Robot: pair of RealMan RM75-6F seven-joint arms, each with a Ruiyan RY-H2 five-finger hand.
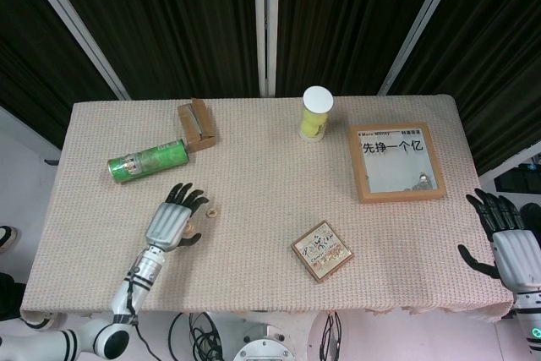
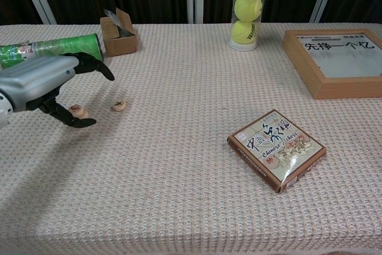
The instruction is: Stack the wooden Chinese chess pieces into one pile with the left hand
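Observation:
A short pile of wooden chess pieces [image 2: 77, 111] stands on the woven cloth at the left, partly hidden by my left hand [image 2: 46, 83]. That hand hovers over the pile with its fingers spread and its thumb [image 2: 77, 122] in front of the pile, holding nothing. One loose piece [image 2: 119, 106] lies flat just right of the pile, clear of the fingers; in the head view this piece [image 1: 213, 211] sits beside the left hand [image 1: 173, 221]. My right hand [image 1: 510, 244] hangs open off the table's front right corner.
A green can [image 2: 51, 47] lies on its side behind the left hand, with a small cardboard box [image 2: 118, 32] next to it. A tennis ball tube [image 2: 249, 10] and a framed picture [image 2: 337, 61] stand at the back right. A chess box [image 2: 276, 149] lies right of centre.

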